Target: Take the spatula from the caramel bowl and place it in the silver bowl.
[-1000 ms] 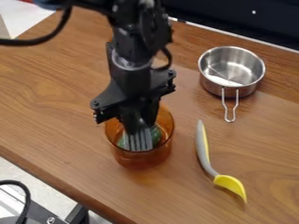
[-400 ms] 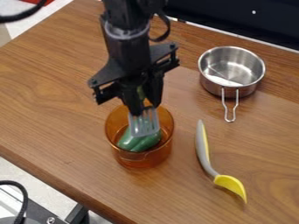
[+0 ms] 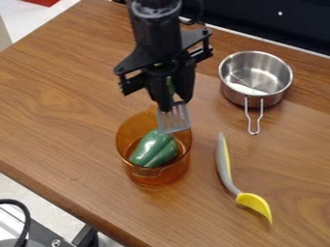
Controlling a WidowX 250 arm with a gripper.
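Note:
The gripper (image 3: 172, 103) hangs over the back right part of the caramel bowl (image 3: 153, 179), shut on the spatula (image 3: 173, 120). The spatula's grey slotted head points down below the fingertips, in front of the bowl's rim in this view; a bit of its green handle shows between the fingers. Inside the caramel bowl, a see-through orange one, lies a green pepper-like object (image 3: 153, 149). The silver bowl (image 3: 256, 73), a metal pan with a wire handle, stands upright at the right, apart from the gripper.
A spoon-like utensil (image 3: 225, 162) with a grey and yellow handle and yellow head lies right of the caramel bowl, below the silver bowl. The wooden table's front edge (image 3: 64, 208) runs along the lower left. A dark panel (image 3: 258, 21) stands behind the table.
The gripper has moved up and slightly right, lifting the spatula's head from inside the caramel bowl to above it. The green object has come into fuller view.

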